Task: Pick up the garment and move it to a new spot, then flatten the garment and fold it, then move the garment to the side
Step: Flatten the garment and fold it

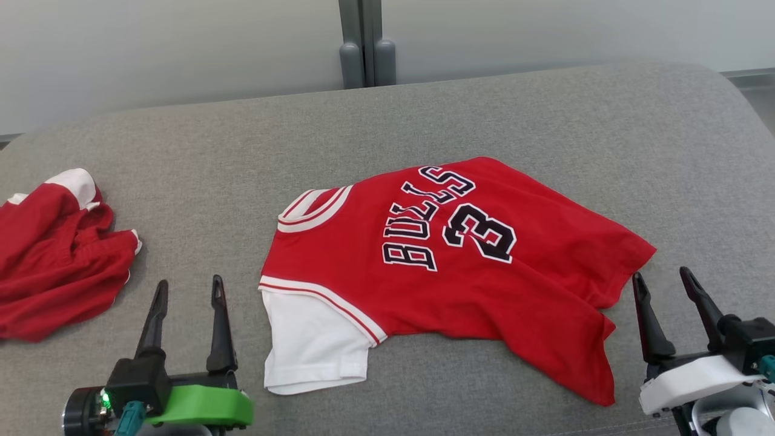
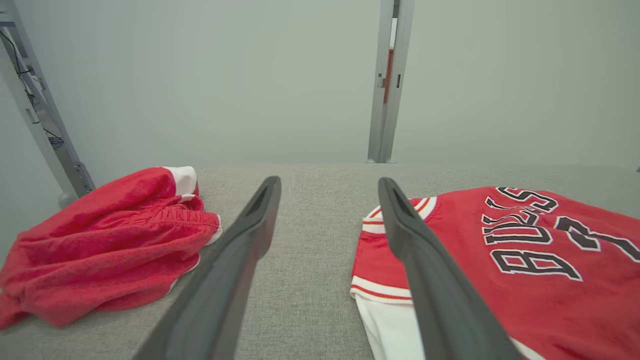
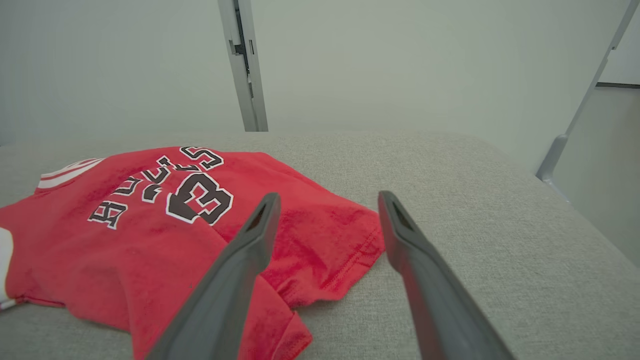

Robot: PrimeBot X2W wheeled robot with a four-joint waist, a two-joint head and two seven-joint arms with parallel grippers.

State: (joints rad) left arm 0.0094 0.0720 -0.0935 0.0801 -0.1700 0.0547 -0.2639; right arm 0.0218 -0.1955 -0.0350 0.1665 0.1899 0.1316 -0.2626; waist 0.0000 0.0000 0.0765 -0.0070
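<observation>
The garment (image 1: 448, 266) is a red jersey with white sleeves, lettered BULLS 23, lying rumpled, its far side tucked under, on the grey padded surface (image 1: 484, 115). Its collar points left and its wrinkled hem right. In the left wrist view the jersey (image 2: 525, 270) lies to the right of the fingers. In the right wrist view the jersey (image 3: 150, 225) spreads to the left. My left gripper (image 1: 187, 290) stands open near the front edge, left of the white sleeve, touching nothing. My right gripper (image 1: 663, 281) stands open just right of the hem corner, with nothing in it.
A second red garment (image 1: 54, 260) with white trim lies crumpled at the far left edge, the same red garment (image 2: 110, 240) showing in the left wrist view. A grey post (image 1: 363, 42) rises behind the surface against a pale wall. Bare grey padding lies behind and right of the jersey.
</observation>
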